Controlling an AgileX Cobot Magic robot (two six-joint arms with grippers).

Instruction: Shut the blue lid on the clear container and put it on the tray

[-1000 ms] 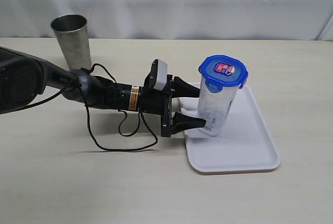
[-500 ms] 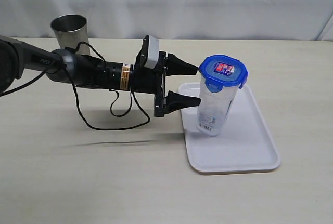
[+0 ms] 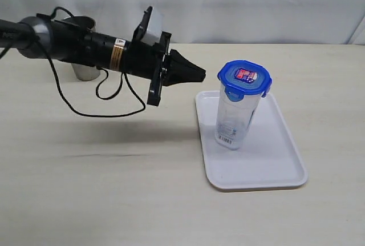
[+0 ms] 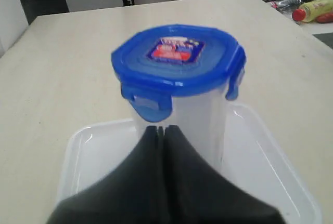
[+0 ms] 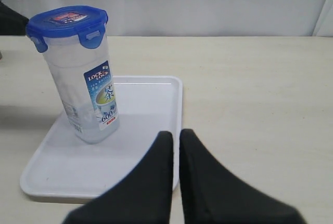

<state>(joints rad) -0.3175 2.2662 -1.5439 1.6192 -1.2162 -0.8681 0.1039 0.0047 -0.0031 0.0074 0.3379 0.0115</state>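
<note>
Blue-lidded clear container (image 3: 234, 112) upright on tray (image 3: 274, 160)

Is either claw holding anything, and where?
Nothing. The left claw and right claw are shut on nothing; the clear container stands free on the tray.

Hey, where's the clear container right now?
In the exterior view, the clear container stands upright on the tray, near its left edge, with the blue lid on top.
</note>
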